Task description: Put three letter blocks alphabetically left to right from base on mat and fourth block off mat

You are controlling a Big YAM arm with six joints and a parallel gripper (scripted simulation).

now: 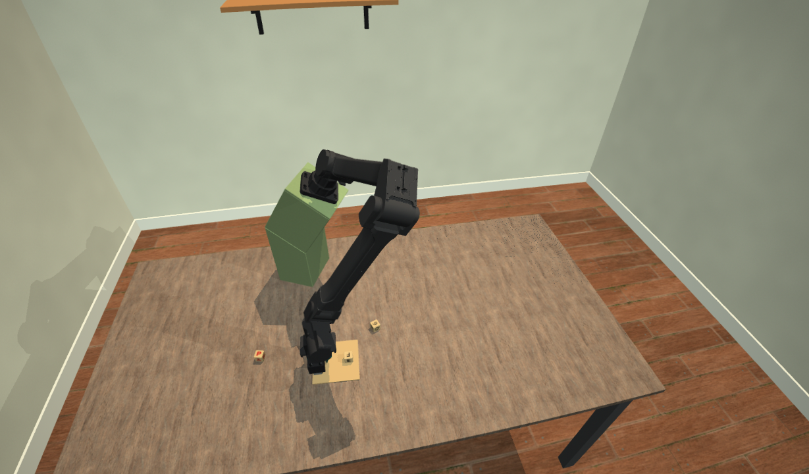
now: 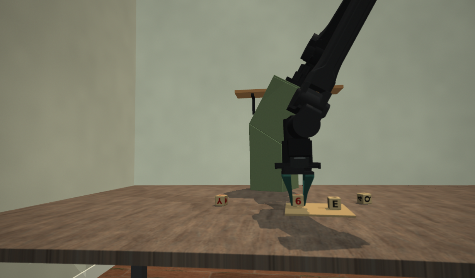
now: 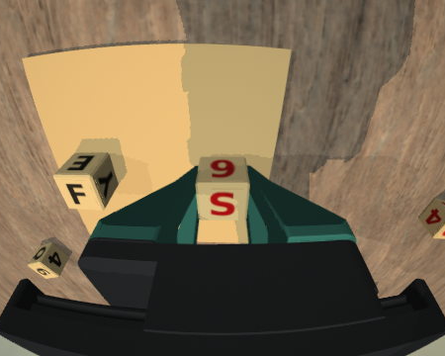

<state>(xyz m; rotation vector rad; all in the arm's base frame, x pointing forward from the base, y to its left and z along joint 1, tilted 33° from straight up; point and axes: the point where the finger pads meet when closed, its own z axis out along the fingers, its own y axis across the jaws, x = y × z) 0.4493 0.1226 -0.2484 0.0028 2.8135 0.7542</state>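
My gripper (image 1: 316,372) (image 2: 298,204) (image 3: 222,174) is shut on the block with a red S on top (image 2: 298,200) (image 3: 222,202). It holds it level, at or just above the mat (image 1: 342,374) (image 2: 318,211) (image 3: 119,89); any gap is too small to tell. The F block (image 1: 347,355) (image 2: 334,203) (image 3: 75,194) stands flat on the mat, apart from the S block; both letters read upright in the wrist view. The P block (image 1: 259,355) (image 2: 220,200) (image 3: 439,219) lies off the mat, turned at an angle.
The fourth block (image 1: 375,325) (image 2: 364,198) (image 3: 47,259) lies off the mat, beyond the F block's side and nearer the base, with a 6 or 9 on top. The green pedestal (image 1: 297,247) (image 2: 265,155) stands behind the mat. A wall shelf (image 1: 313,5) is far behind.
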